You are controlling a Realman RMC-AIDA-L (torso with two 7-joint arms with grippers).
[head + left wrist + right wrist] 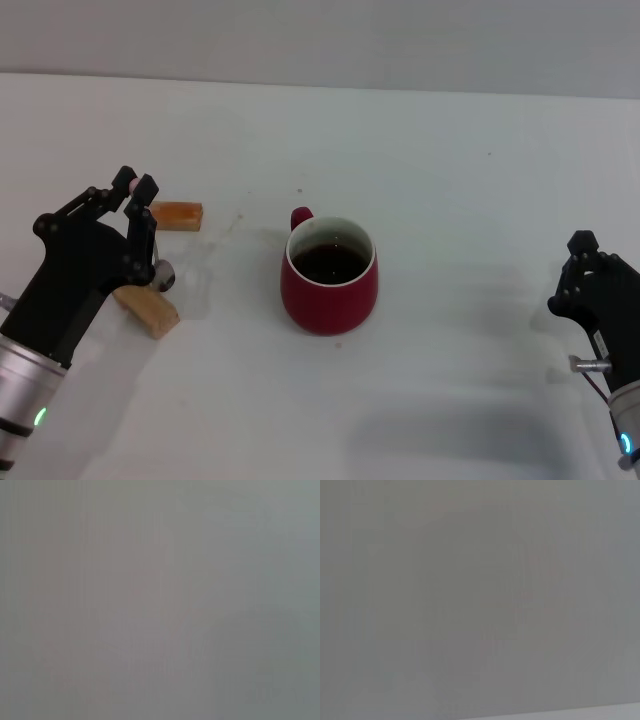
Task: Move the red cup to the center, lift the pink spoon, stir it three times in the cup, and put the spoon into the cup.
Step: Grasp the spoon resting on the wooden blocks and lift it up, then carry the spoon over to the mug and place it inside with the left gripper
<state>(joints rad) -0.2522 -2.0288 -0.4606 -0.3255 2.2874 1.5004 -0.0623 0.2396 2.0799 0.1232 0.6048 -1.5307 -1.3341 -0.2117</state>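
Observation:
The red cup (330,290) stands at the middle of the table, handle toward the far side, with dark liquid inside. My left gripper (135,184) is left of the cup, over two tan wooden blocks. Its fingertips stand close together with a small pink bit of the pink spoon between them. The spoon's grey metal bowl (163,272) shows beside the gripper body, and the rest of the handle is hidden behind the gripper. My right gripper (583,243) is parked at the right edge, away from the cup. Both wrist views show only blank grey.
One tan wooden block (177,215) lies just right of my left fingertips. A second block (150,312) lies nearer me, partly under the left arm. The white table (460,180) stretches around the cup.

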